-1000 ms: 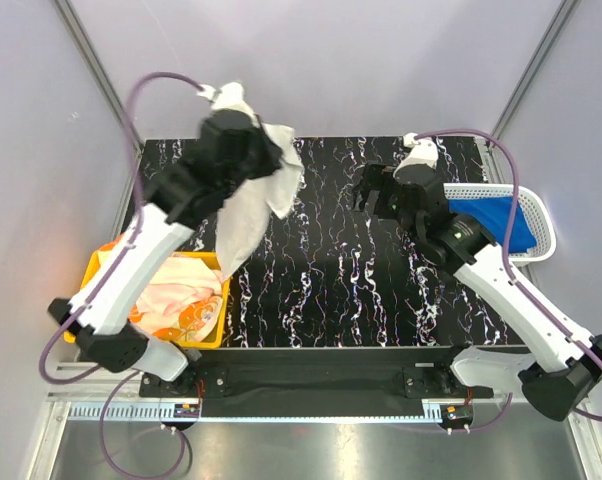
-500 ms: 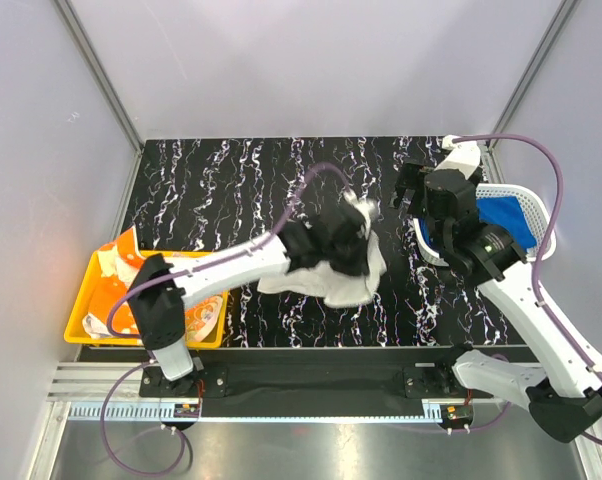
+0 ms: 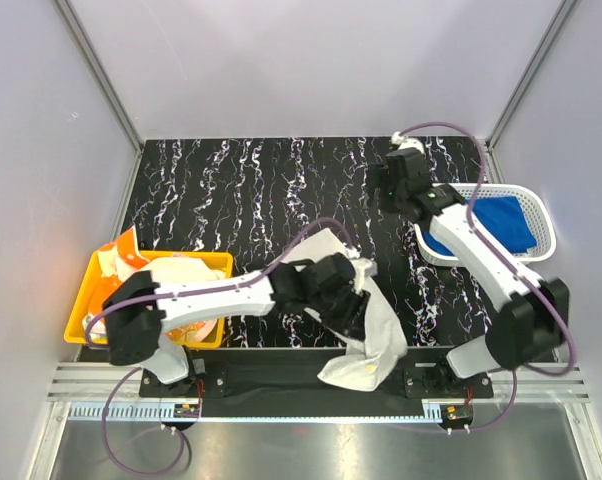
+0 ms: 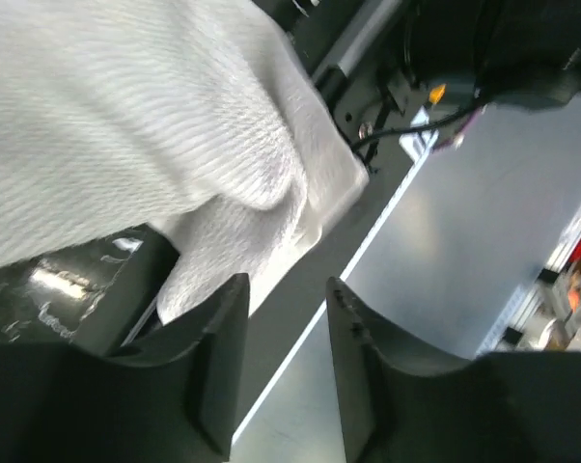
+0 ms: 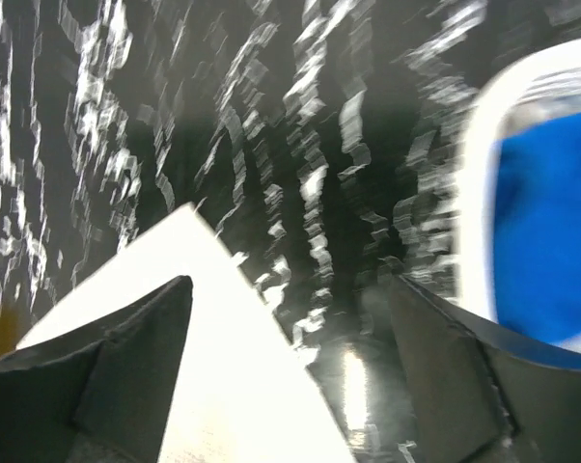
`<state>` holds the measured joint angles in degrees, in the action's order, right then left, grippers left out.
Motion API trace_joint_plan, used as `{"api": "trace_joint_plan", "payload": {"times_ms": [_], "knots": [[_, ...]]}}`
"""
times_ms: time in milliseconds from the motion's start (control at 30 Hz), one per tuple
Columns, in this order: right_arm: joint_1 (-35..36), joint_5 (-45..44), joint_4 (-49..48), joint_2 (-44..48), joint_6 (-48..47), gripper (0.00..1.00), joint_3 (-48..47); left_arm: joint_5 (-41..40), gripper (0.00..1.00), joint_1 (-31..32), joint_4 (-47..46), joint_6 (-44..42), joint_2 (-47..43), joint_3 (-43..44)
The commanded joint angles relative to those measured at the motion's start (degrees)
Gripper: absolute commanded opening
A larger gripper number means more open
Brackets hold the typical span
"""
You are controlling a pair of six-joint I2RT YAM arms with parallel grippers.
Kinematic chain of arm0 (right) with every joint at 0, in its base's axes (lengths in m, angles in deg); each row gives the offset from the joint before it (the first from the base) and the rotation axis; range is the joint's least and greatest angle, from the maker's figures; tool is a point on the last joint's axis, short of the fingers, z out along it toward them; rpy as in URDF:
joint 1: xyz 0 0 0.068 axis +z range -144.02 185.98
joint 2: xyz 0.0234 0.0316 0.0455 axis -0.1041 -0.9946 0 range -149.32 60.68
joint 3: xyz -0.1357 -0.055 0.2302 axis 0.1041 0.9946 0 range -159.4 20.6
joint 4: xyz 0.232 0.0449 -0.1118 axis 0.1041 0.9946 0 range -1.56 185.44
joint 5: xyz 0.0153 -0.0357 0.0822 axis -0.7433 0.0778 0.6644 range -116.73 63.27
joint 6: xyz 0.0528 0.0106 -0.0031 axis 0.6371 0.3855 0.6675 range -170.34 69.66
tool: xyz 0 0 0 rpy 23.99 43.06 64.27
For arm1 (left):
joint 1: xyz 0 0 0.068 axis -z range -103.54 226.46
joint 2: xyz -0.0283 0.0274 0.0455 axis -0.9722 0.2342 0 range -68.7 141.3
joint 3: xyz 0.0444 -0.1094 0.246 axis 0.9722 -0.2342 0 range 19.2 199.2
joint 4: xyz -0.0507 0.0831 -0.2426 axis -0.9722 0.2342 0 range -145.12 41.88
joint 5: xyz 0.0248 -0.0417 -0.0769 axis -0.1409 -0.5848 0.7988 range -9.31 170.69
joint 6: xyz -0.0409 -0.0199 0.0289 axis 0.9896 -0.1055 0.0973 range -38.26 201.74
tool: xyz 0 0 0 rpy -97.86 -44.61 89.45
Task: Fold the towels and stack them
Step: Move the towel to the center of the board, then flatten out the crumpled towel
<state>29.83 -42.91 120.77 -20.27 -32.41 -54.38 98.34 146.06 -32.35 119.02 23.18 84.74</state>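
The off-white towel point(image 3: 376, 335) is being spread at the bench's point(image 3: 231, 190) 6 o'clock edge, apparently for folding. The left hand point(image 4: 281, 289) is being held slightly parted, empty; the right hand point(image 5: 289, 282), wide, empty.

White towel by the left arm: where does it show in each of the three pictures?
Top external: white towel at bottom centre, draped over the near edge of the black marbled table.
Left wrist: fills the upper left.
Right wrist: blurred bright wedge at lower left, probably it.
Shared landmark: that table.
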Motion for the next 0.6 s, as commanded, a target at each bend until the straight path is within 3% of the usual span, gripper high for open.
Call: {"api": "trace_joint_plan", "payload": {"times_ms": [0, 67, 200, 333, 567], "knots": [[0.4, 13.9, -4.2, -6.8, 0.0, 0.87, -1.6, -8.2, 0.45, -4.5, 1.2, 6.8, -9.7, -1.5], [1.4, 14.9, -5.3, -10.0, -0.2, 0.81, -1.7, -16.9, 0.48, -7.0, 3.5, 9.6, -12.9, -2.5], [4.7, 14.5, -8.1, -17.2, -2.6, 0.79, -2.0, -32.9, 0.54, -15.4, 10.7, 19.1, -19.3, -5.3], [7.9, 14.0, -8.7, -24.8, -5.4, 0.75, -5.5, -33.1, 0.52, -23.6, 5.8, 26.1, -22.1, -12.9], [8.6, 12.7, -10.7, -33.4, -6.7, 0.68, -9.0, -42.2, 0.52, -27.6, 16.6, 31.2, -11.9, -6.0]]}}
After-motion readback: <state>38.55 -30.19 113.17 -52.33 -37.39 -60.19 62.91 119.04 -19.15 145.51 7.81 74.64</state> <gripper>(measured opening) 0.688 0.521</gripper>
